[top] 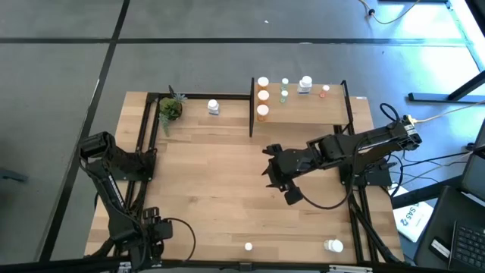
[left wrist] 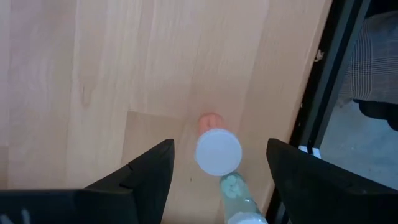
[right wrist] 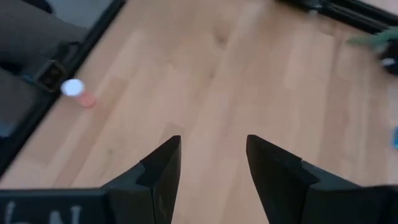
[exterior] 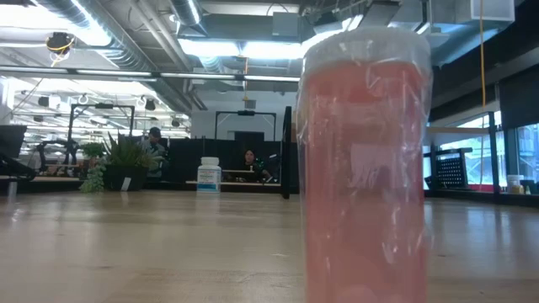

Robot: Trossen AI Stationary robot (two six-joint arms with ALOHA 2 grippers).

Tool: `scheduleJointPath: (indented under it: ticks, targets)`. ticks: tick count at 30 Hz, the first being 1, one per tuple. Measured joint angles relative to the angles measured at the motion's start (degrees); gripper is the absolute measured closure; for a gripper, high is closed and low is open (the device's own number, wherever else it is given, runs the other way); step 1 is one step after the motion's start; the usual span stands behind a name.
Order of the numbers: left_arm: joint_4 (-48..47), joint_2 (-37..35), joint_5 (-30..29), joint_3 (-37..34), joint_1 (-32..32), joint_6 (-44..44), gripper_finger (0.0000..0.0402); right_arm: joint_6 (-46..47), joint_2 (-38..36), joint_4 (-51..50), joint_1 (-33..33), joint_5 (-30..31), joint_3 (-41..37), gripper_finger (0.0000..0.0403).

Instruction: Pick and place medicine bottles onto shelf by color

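Overhead view straight down, low view level beside a pinkish-red bottle (exterior: 365,168), wrist views downward

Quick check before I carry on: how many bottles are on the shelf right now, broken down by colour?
On the shelf, from the high view:
orange bottles: 3
green bottles: 2
white bottle: 1
pinkish-red bottle: 1
Total: 7

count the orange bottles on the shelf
3, in a column at the left end of the shelf: back orange bottle, middle orange bottle, front orange bottle. None looks hidden from above.
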Motion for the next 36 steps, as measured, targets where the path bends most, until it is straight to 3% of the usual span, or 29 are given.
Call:
scheduleJointPath:
  ticks: [6,36]
  targets:
    - [0.3,0.0,-0.1,-1.1,0.0,-0.4,0.0152,-0.2,0.0,1.1,0.0,-5.3,0.0,0.0217]
    - [1.8,6.9,0.6,-1.2,0.0,-3.2,0.0152,-0.2,0.0,1.4,0.0,-5.4,0.0,0.0217]
